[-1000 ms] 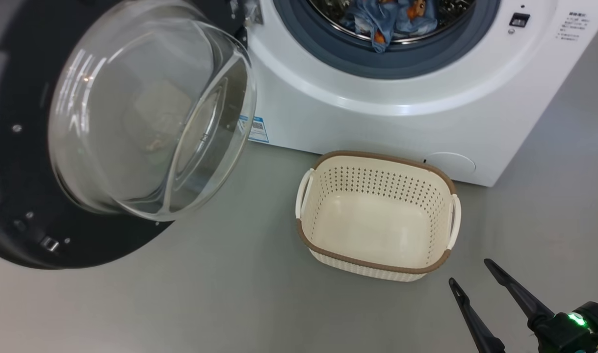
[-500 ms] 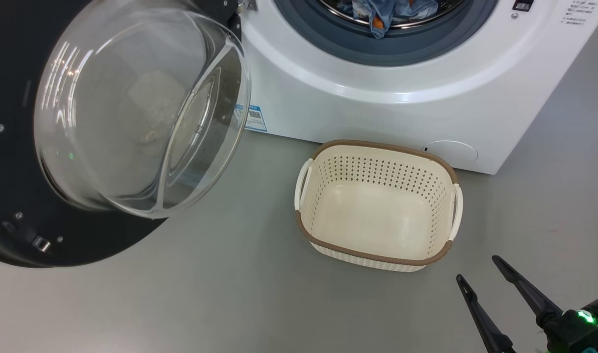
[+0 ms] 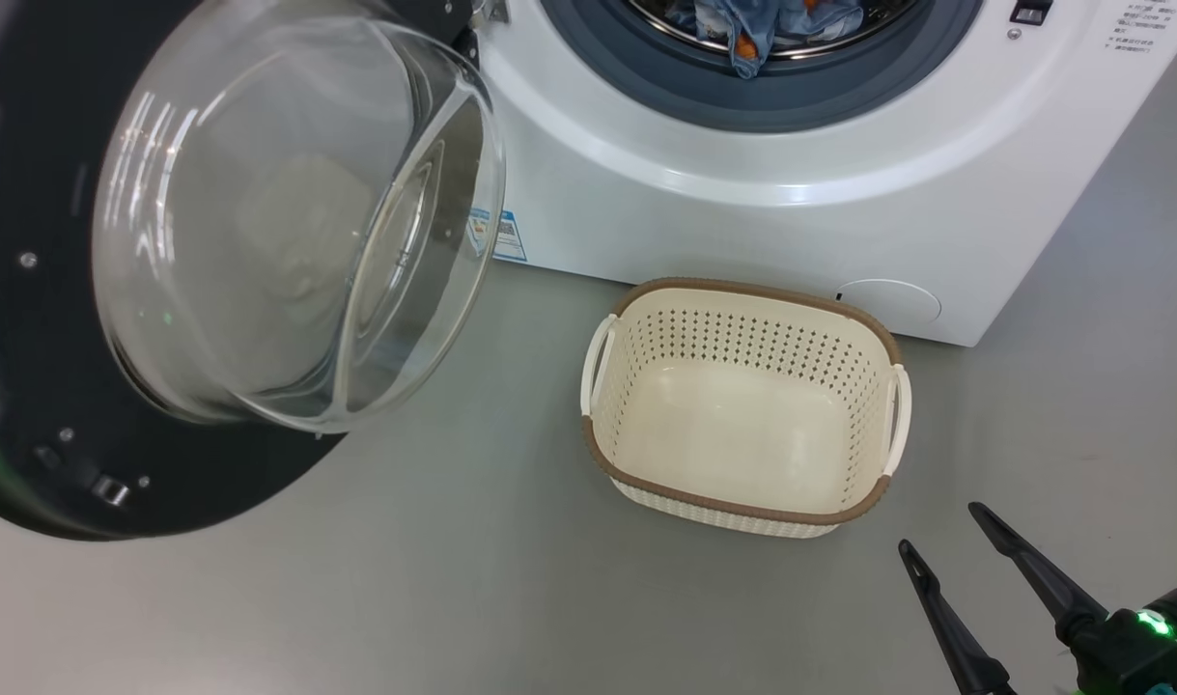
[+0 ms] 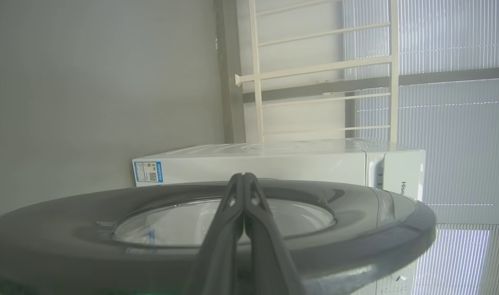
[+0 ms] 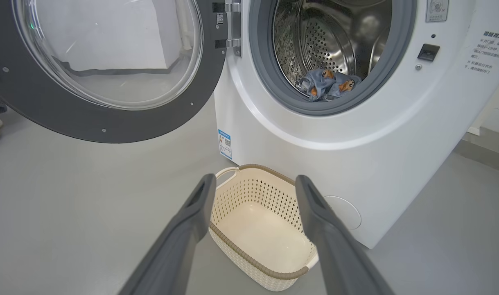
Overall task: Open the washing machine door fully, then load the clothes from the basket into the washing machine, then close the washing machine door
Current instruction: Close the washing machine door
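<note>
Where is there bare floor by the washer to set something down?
Widest bare patch: the grey floor between the open washing machine door and the basket. Another lies right of the washing machine. Crowded: the narrow strip between basket and machine front, and beside the right gripper.

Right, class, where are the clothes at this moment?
In the right wrist view, the clothes lie inside the washing machine, at the bottom of its drum, right of the open door and above the empty basket.
</note>
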Robot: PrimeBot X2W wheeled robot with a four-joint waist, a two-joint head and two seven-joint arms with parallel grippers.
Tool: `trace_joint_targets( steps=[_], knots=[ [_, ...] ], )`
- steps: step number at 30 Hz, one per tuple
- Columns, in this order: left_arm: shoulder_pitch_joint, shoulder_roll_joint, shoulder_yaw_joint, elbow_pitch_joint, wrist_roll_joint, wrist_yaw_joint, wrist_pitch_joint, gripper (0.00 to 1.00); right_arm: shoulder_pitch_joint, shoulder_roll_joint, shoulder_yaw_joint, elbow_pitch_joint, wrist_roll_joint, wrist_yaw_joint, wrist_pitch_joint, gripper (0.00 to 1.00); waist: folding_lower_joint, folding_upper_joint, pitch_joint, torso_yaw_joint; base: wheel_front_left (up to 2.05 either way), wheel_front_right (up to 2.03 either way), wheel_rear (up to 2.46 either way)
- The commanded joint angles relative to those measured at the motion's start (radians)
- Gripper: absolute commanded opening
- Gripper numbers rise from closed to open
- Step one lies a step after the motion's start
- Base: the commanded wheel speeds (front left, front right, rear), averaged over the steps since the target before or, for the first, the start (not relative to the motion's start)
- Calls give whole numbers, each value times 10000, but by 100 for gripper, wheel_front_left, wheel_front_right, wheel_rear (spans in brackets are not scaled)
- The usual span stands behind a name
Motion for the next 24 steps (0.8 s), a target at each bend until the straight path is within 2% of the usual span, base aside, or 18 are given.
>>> trace_joint_targets(
  steps=[1,15,24],
  knots=[
    [137,361,38,-386,-192,-41,312,0,-252,-160,158,-213,-9,16,-49,100,0,0,-30,5,0,0,0],
    [1201,-29,-206,-1791,-598,-12,1342,0,-354,324,168,-83,-75,16,-49,100,0,0,-487,-102,0,0,0],
    [1717,-496,-522,-2886,-849,383,1818,0,-428,816,168,54,-149,16,-49,100,0,0,-880,-506,0,0,0]
  ],
)
